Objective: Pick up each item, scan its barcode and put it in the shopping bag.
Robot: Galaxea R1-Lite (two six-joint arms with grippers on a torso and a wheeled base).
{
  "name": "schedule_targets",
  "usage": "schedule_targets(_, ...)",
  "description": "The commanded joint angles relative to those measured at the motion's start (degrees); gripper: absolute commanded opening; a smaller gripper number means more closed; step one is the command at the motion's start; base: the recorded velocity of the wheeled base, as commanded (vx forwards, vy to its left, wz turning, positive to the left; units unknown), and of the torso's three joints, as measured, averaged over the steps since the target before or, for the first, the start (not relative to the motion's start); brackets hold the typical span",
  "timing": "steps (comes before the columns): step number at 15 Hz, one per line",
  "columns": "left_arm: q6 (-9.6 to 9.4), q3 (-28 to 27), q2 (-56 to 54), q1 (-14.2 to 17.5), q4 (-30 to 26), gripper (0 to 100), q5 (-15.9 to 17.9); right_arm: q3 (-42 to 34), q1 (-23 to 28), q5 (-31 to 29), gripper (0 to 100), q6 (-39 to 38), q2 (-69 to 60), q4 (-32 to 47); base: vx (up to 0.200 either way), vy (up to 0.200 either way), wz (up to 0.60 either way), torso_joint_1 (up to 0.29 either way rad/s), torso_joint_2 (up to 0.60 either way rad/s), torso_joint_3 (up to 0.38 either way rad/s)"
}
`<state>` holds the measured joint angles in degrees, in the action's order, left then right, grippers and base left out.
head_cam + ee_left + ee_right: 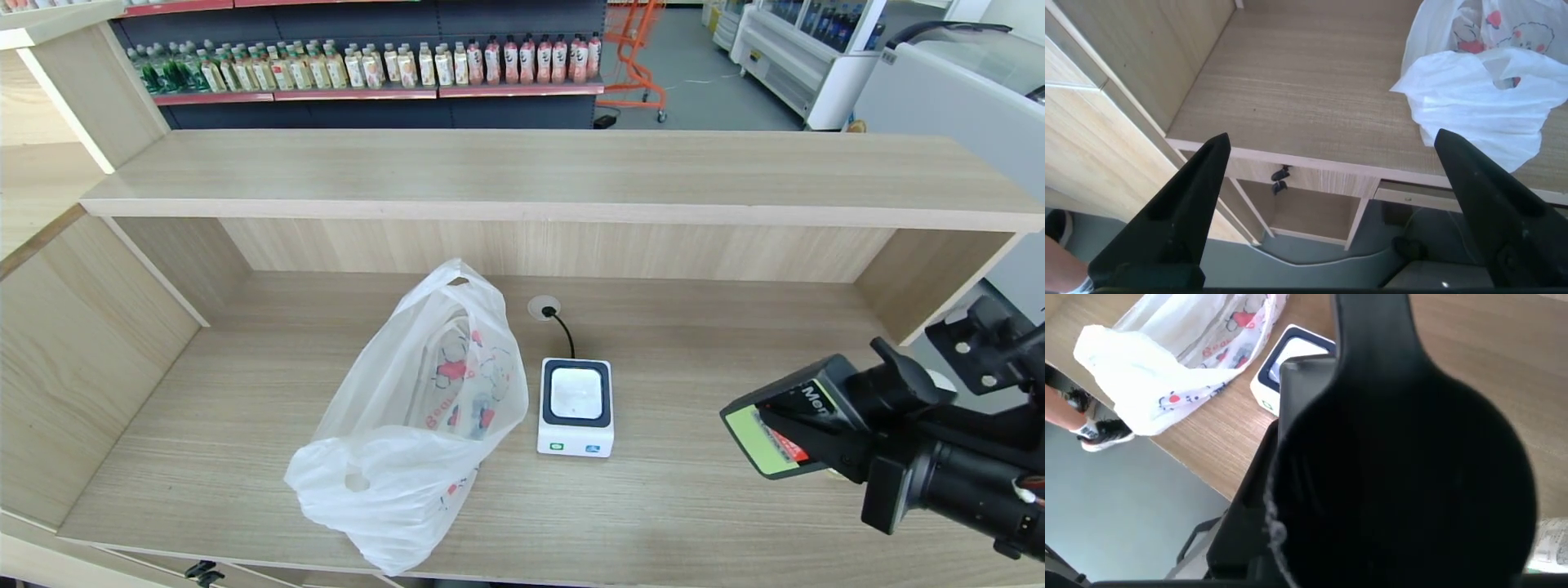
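Wooden counter [694, 506] of a shop. Nearest, at its front-left edge: left claw [1331, 137] spread wide, holding nothing. At right: right claw [857, 416] clenched on a black box [763, 433] with a green end, held above the counter, right of the scanner [575, 406]. Mid-counter: white shopping bag [408, 441], just left of the scanner. Beyond: bottle shelf [367, 69].

Right gripper [849, 420] clamps a black box [784, 429], green end leftward, above the counter's [694, 506] right side. Shopping bag [408, 425] sits slumped just left of the scanner [575, 406].
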<state>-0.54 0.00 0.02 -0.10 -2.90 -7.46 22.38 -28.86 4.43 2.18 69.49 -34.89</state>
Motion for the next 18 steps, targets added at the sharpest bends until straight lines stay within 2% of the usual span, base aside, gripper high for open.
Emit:
schedule_targets(1,0.01,0.0,-0.02,0.01,0.0,100,-0.01,-0.32,-0.32,-0.65,0,-1.48,-1.11,0.0,-0.2,0.0,0.0,0.002,0.0,0.007)
schedule_targets(2,0.01,0.0,0.06,0.01,0.0,100,-0.01,-0.67,-0.32,-0.82,0,-3.76,-1.11,0.0,-0.2,0.0,0.0,0.012,0.0,0.002)
schedule_targets(5,0.01,0.0,0.06,0.01,0.0,100,-0.01,-1.11,-0.32,-4.86,0,-14.14,-0.76,0.0,0.0,0.0,0.0,0.0,0.0,0.0)
schedule_targets(7,0.1,0.0,0.06,0.01,0.0,100,-0.01,-0.5,-0.15,-5.04,0,-18.88,-0.58,0.08,0.0,0.0,0.0,0.0,0.0,0.0)
schedule_targets(10,0.1,0.0,0.06,0.01,0.0,100,-0.01,2.14,-0.32,-5.04,0,-24.07,1.27,0.08,0.0,0.2,0.0,0.001,0.01,0.001)
schedule_targets(13,0.1,0.0,0.06,0.01,0.0,100,-0.01,8.47,-0.32,-5.04,0,-26.44,7.59,0.08,0.0,0.2,0.0,0.015,0.01,-0.004)
schedule_targets(18,0.1,0.0,-0.02,0.01,0.0,100,-0.01,19.01,-1.56,-5.74,0,-26.0,22.8,1.58,0.0,0.0,0.0,0.0,0.0,0.0)
